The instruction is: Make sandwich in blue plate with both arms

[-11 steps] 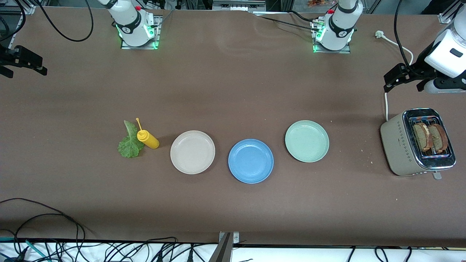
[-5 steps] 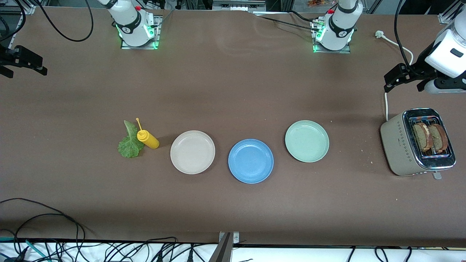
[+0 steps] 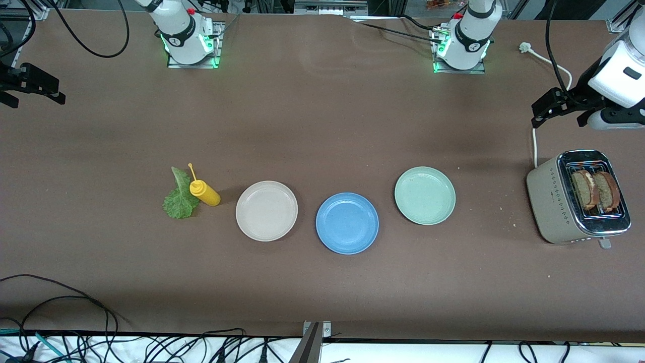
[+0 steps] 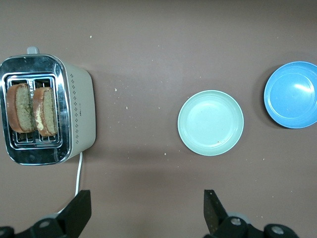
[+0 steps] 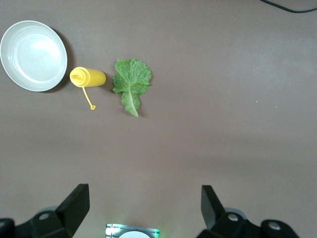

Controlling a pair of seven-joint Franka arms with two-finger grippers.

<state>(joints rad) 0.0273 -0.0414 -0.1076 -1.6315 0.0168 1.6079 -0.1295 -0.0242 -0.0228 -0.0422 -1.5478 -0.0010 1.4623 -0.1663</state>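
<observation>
Mid-table, empty blue plate, bread slices in toaster

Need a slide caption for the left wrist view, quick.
Open left tool high over table, above toaster holding two bread slices, mint plate, blue plate.

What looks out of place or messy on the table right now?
The lettuce leaf lies straight on the bare table, beside the yellow bottle, not on any plate. A few crumbs are scattered between the toaster and the green plate.
</observation>
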